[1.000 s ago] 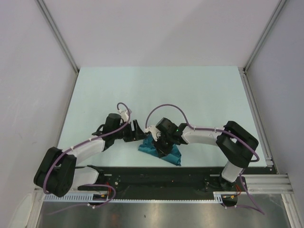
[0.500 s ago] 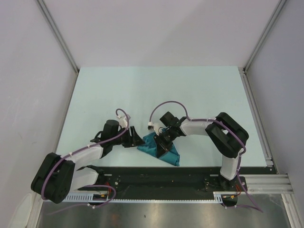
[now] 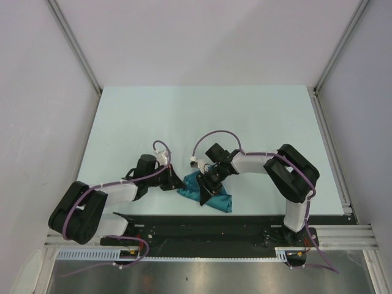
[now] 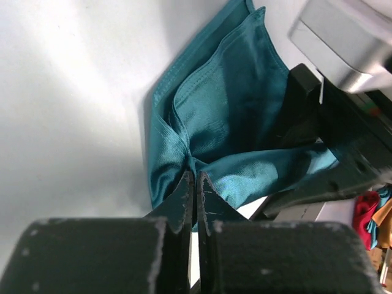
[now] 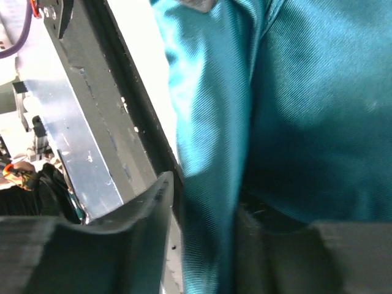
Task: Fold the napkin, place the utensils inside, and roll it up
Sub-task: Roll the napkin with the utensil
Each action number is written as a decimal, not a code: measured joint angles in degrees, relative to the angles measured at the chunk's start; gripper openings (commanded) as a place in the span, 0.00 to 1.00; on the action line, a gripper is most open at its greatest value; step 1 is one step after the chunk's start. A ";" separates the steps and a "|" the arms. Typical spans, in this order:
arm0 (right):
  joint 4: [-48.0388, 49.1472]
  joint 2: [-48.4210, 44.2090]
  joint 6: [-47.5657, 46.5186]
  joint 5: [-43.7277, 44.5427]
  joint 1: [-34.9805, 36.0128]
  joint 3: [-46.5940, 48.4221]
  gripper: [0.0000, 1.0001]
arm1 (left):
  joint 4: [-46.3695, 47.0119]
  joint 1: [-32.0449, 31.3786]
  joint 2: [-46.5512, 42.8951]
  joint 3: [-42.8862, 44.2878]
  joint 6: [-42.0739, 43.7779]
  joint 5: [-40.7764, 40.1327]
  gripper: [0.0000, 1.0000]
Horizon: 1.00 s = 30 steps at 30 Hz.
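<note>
**Task status.** The napkin (image 3: 219, 200) is lying close to the near edge of the tabletop (image 3: 202, 116), about midway along that edge. It is gathered into a compact, layered bundle and is not spread flat. Judging from this, the folding step is under way or largely done. The layers are looking uneven, and no tight roll is showing. No utensils are appearing in any view, and whether they are lying hidden inside the folds cannot be told. Placing them, if that is not yet done, and rolling the cloth are the steps left.

**Arm pose.** Both arms are reaching from their bases at the near edge and bending inward toward the bundle, with the wrists low over the tabletop.

- **Left claw** (image 3: 174, 181): it is sitting at the bundle's left side with its jaws pressed together. The cloth's creases are converging at its tips, so it appears to be pinching the napkin's edge.
- **Right claw** (image 3: 204, 193): it is bearing on the bundle's middle. Its fingers (image 5: 131, 229) are standing apart with a fold of cloth running between them. Whether they are gripping that fold cannot be told.
</note>
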 measured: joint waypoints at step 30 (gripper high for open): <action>-6.88 -15.58 -4.37 44.13 18.10 0.04 0.75 | -0.79 0.04 3.91 2.45 0.22 1.22 0.00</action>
